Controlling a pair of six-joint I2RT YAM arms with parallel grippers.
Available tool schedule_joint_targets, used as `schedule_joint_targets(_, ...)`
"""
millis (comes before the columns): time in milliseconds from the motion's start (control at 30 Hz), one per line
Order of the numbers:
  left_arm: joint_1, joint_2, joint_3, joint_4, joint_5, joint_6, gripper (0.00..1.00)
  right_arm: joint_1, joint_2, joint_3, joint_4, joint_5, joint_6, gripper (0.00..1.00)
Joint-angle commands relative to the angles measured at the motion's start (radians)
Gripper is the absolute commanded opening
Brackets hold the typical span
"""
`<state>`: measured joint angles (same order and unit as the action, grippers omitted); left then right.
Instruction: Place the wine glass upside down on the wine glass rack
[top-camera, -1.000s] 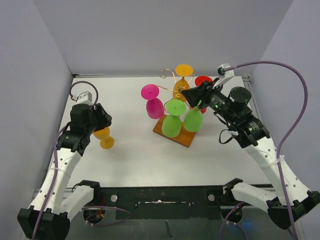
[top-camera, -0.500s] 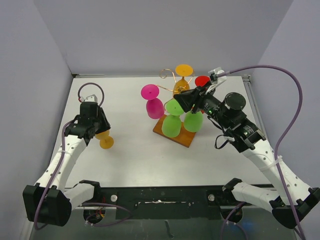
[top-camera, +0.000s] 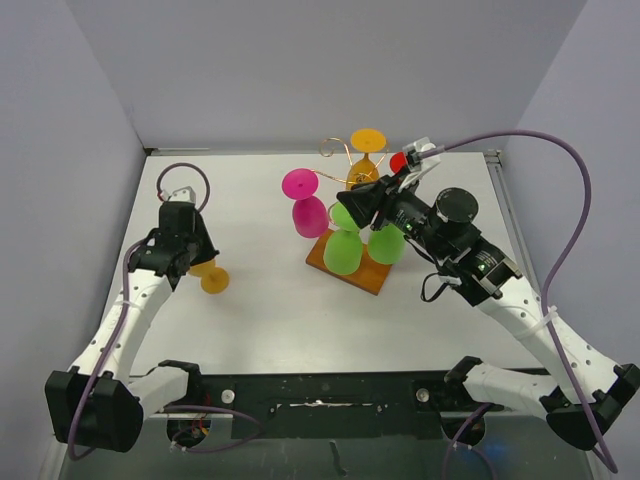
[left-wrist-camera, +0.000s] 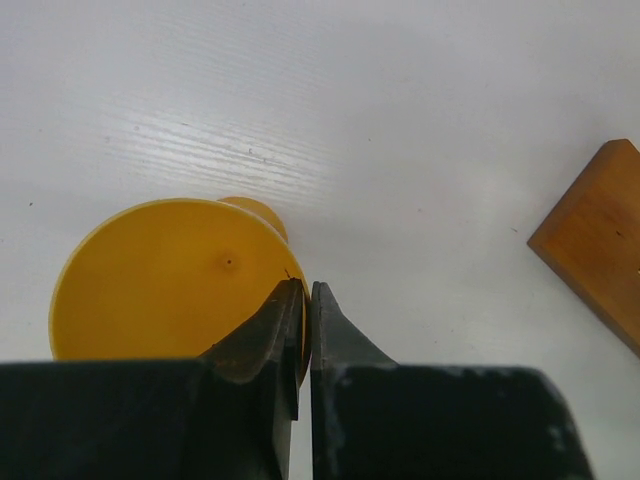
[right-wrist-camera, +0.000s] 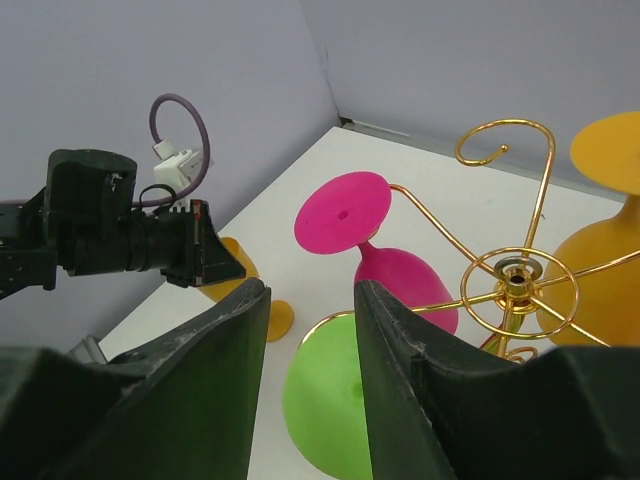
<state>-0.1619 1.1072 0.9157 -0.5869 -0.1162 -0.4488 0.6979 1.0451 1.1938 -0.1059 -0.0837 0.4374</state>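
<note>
Several glasses (top-camera: 344, 251) are hung on the rack (top-camera: 374, 276), but an orange glass (top-camera: 209, 276) is left lying on the table (top-camera: 270, 315), with the left gripper (left-wrist-camera: 306, 298) pressed together at its edge (a grip cannot be told) and the right gripper (right-wrist-camera: 310, 292) held spread, empty

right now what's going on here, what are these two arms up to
The left arm's fingers are shut at the rim of a yellow wine glass lying on its side on the table; whether they actually pinch it is unclear. The right arm's fingers stand open and empty above the wine glass rack, just over a green glass. Pink, orange and red glasses hang there upside down too.
</note>
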Motion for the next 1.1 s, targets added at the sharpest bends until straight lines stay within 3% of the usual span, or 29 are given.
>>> schedule_joint_targets(0, 0.003, -0.050, 0.064, 0.017, -0.013, 0.025, 0.00, 0.022, 0.012, 0.041, 0.058, 0.051, -0.006, 0.40)
schedule_joint_targets(200, 0.001, -0.146, 0.119, 0.018, 0.024, 0.028, 0.00, 0.060, 0.032, 0.044, 0.078, 0.086, 0.047, 0.40)
schedule_joint_targets(433, 0.000, -0.337, 0.116, 0.208, 0.115, -0.008, 0.00, 0.113, 0.045, 0.025, 0.141, 0.150, 0.141, 0.41)
schedule_joint_targets(700, 0.000, -0.540, 0.018, 0.674, 0.295, -0.045, 0.00, 0.269, 0.119, 0.018, 0.330, 0.261, 0.217, 0.40)
schedule_joint_targets(933, 0.001, -0.583, -0.065, 1.023, 0.409, -0.108, 0.00, 0.374, 0.205, 0.056, 0.496, 0.349, 0.299, 0.43)
schedule_joint_targets(1067, 0.001, -0.572, -0.101, 1.185, 0.467, -0.129, 0.00, 0.383, 0.273, 0.149, 0.510, 0.369, 0.376, 0.47)
